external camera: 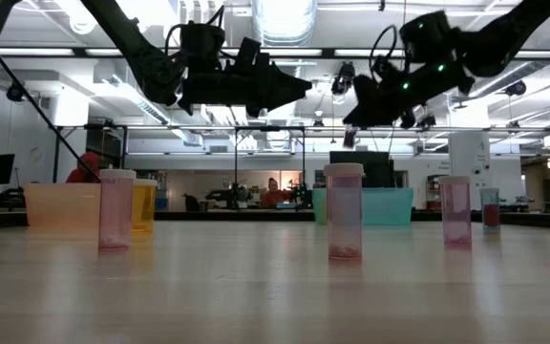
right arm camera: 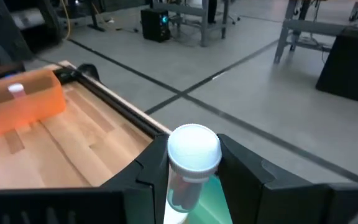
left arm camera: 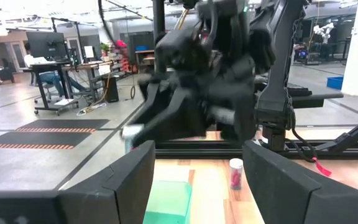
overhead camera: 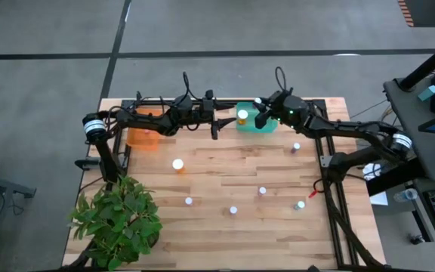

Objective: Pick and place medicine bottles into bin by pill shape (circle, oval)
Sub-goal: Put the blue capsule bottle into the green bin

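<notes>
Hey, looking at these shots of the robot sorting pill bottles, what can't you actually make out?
- Pill shape in the bottle held by the right gripper: too blurred in the right wrist view.
- Contents of the orange bin: the left arm covers part of it in the high view.
- Green bin in the left wrist view: cut off by the left gripper's fingers.

Grey concrete floor [overhead camera: 202, 30], ceiling strip lights [external camera: 55, 52], and what seem office desks [left arm camera: 58, 65] beyond.
</notes>
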Action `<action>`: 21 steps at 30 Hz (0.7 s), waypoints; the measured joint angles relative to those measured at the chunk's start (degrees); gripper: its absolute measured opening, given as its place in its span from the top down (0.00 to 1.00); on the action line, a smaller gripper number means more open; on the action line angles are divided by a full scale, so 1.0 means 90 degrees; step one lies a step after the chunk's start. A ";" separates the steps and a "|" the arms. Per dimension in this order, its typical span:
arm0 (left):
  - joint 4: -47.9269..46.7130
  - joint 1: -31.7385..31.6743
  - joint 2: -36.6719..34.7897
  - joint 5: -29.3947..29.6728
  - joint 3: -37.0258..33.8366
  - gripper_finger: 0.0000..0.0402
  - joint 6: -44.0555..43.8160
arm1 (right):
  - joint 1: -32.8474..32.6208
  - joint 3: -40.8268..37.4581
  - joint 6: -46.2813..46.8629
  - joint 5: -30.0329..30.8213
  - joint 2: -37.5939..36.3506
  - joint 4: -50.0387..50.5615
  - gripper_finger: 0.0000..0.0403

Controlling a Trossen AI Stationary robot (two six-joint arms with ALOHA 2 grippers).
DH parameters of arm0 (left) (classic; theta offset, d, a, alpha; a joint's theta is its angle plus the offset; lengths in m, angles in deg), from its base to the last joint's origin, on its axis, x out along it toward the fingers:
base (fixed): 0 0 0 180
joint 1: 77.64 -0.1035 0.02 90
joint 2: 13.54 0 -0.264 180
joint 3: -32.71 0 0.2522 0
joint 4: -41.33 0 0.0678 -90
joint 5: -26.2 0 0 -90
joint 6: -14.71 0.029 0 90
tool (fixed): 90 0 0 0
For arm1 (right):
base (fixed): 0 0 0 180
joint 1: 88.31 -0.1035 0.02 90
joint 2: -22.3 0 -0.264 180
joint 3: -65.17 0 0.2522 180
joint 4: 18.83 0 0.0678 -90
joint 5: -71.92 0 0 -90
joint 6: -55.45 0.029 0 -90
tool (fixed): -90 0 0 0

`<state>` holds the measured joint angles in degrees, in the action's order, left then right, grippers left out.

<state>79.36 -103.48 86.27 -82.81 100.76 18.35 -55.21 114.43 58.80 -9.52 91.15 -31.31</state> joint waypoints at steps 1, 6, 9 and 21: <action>-0.0002 0.0000 0.0001 0.0000 0.0000 0.44 0.0000 | -0.0010 0.0007 -0.0028 0.0004 0.0170 -0.0053 0.74; -0.0019 -0.0002 0.0002 0.0000 -0.0023 0.44 0.0000 | -0.0011 0.0161 -0.0111 0.0066 0.0681 -0.0072 0.74; -0.0017 -0.0007 0.0002 -0.0001 -0.0024 0.44 0.0019 | -0.0009 0.0222 -0.0124 0.0231 0.0791 -0.0072 0.74; -0.0023 -0.0007 0.0000 0.0001 -0.0029 0.44 0.0022 | -0.0010 0.0250 -0.0158 0.0289 0.0911 -0.0067 0.74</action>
<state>79.15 -103.55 86.27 -82.80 100.49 18.54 -55.30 116.69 57.39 -6.92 99.35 -31.92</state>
